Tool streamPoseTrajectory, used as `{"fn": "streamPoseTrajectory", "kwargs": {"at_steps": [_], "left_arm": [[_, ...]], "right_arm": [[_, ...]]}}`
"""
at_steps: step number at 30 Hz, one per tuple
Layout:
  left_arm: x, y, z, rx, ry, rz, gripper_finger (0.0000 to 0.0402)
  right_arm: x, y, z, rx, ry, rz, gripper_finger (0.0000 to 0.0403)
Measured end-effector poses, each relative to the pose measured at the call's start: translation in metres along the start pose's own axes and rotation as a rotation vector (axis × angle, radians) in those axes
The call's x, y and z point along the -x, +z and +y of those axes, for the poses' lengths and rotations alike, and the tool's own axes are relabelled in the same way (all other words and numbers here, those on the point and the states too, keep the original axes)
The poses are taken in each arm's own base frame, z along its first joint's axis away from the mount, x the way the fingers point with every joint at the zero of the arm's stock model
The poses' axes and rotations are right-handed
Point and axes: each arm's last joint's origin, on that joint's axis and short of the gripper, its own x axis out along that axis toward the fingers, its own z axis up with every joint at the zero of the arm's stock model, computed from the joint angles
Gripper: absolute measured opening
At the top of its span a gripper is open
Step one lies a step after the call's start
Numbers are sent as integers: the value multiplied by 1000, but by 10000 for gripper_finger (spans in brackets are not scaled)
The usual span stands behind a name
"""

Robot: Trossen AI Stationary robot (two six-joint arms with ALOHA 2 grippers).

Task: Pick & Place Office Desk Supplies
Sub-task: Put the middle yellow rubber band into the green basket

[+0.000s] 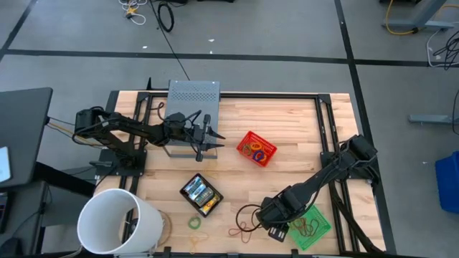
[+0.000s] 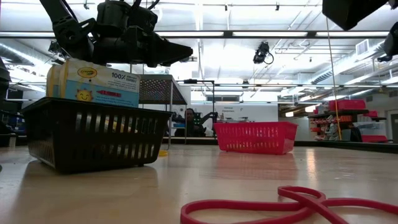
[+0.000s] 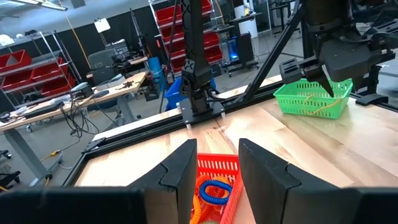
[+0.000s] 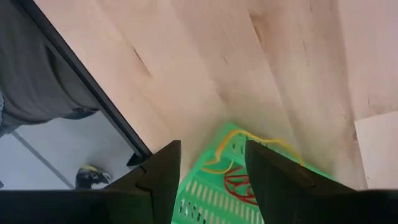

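Noted a loose red rubber band (image 2: 261,208) flat on the table (image 1: 287,122) hard against the front edge, with more red and brown loops (image 1: 244,222) tangled in the green basket. Also logged one green loop (image 1: 193,223) lying alone, a little toward the front left corner. Found the white bucket (image 1: 118,222) upright at that corner.

Located the right gripper (image 1: 278,231) at the front right, hovering over the near rim of the green basket (image 1: 323,229). Fingers (image 4: 158,177) apart, nothing between them. Seen through the gap: yellow and red bands (image 4: 239,180) inside the basket.

Farther in, left of centre: black basket (image 1: 201,193) holding the yellow-and-green crayon boxes (image 2: 93,84), standing on end and rising above the rim.

Past mid-table: red basket (image 1: 257,148), carrying a blue coil (image 3: 214,190) and orange bands (image 3: 200,202).

Placed the left gripper (image 1: 215,140) raised above the table, left of the red basket and pointed toward it. Fingers (image 3: 180,174) parted, clamped on nothing.

At the far edge: grey perforated box (image 1: 193,93), behind the left arm.
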Motion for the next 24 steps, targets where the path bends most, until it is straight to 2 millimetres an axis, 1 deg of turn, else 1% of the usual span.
{"fn": "streamPoseTrajectory", "kwargs": {"at_steps": [4,9,12,16,19,21,23,24], "left_arm": [[0,-1,0,4,-3,10,127],[0,-1,-1,4,-11,8,127],[0,-1,-1,4,-12,8,127],[0,-1,-1,-3,-13,8,127],[0,-1,-1,-3,-12,9,127],[0,-1,-1,-4,-12,8,127],[0,-1,-1,-4,-13,8,127],[0,-1,-1,-5,-12,8,127]], "right_arm": [[-3,1,-1,0,-3,-12,185],[-19,2,-8,-10,13,2,185],[-24,3,-14,-37,-1,22,184],[-26,2,-15,-35,3,35,165],[-26,2,-15,-15,3,40,130],[-26,1,-15,7,2,36,90],[-27,1,-15,30,-8,20,37],[-27,0,-14,43,-14,12,19]]}}
